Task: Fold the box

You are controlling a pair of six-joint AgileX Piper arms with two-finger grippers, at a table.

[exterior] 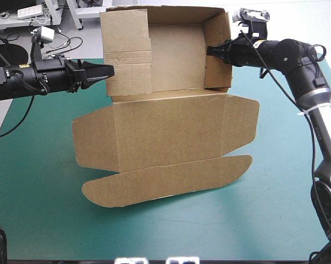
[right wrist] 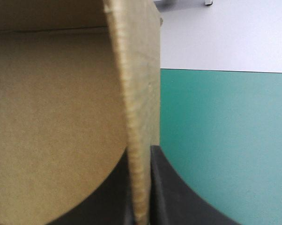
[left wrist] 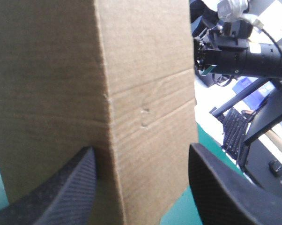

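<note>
- The box [exterior: 165, 132]: off the table between both grippers, walls raised, lid flat.
- My right gripper [exterior: 210, 51]: I am pinching the right wall, fingers nearly closed on it.
- My left gripper [exterior: 109, 71]: spread apart, left wall just ahead, ungripped.
- Step, I judge: tucking walls; the next move is gripping the left wall.

Box [exterior: 165, 132] held up over centre of table [exterior: 44, 220], tilted: tray part toward far edge, lid flat toward near edge. Left gripper [exterior: 109, 71] at tray's left wall, fingers spread, wall between. Right gripper [exterior: 210, 51] clamped on tray's right wall, one finger inside, one outside.
</note>
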